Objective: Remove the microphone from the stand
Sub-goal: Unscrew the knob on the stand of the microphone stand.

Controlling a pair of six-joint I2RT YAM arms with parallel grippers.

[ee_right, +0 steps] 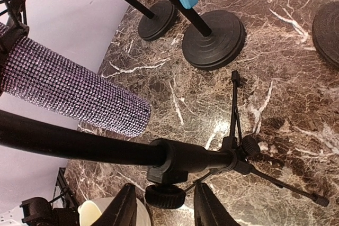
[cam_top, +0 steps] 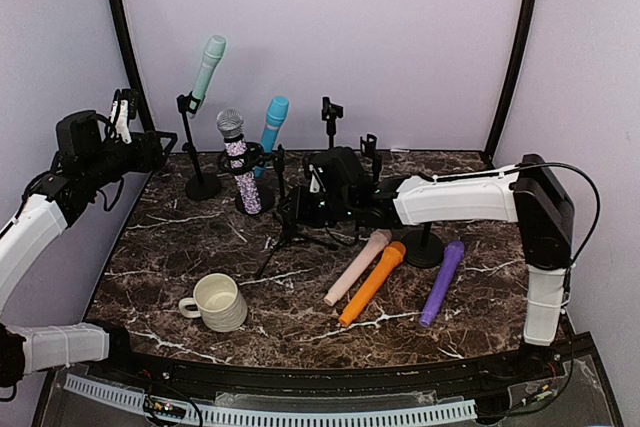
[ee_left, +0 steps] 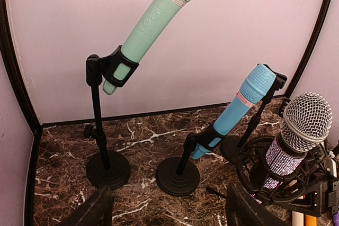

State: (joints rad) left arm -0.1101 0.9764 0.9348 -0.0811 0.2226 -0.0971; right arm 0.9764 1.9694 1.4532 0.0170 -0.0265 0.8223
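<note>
Nearest on the worktop (cam_top: pixel 300 332) sit a cream mug (cam_top: pixel 218 302) and three loose microphones, pink (cam_top: pixel 358 265), orange (cam_top: pixel 372 283) and purple (cam_top: pixel 442 282). Just past them the right claw (ee_right: pixel 167 190) is down low at the tripod stand (ee_right: pixel 185 158); its two fingers are apart, one on each side of the stand's little knob, with a gap showing on both sides, so it is not pinching yet. The sparkly microphone (ee_right: pixel 69 91) sits tilted in that stand's holder, to the left of the claw; it is likely the one to come out. Behind it stand the blue microphone (ee_left: pixel 238 109) and, farthest, the mint microphone (ee_left: pixel 153 17), each in its own clip. The left claw (ee_left: pixel 169 213) hangs wide apart and empty at the far left, facing them. The tripod legs are thin; a sideways push could tip the stand into the blue one's stand; a tight holder could lift the whole stand with the microphone.
</note>
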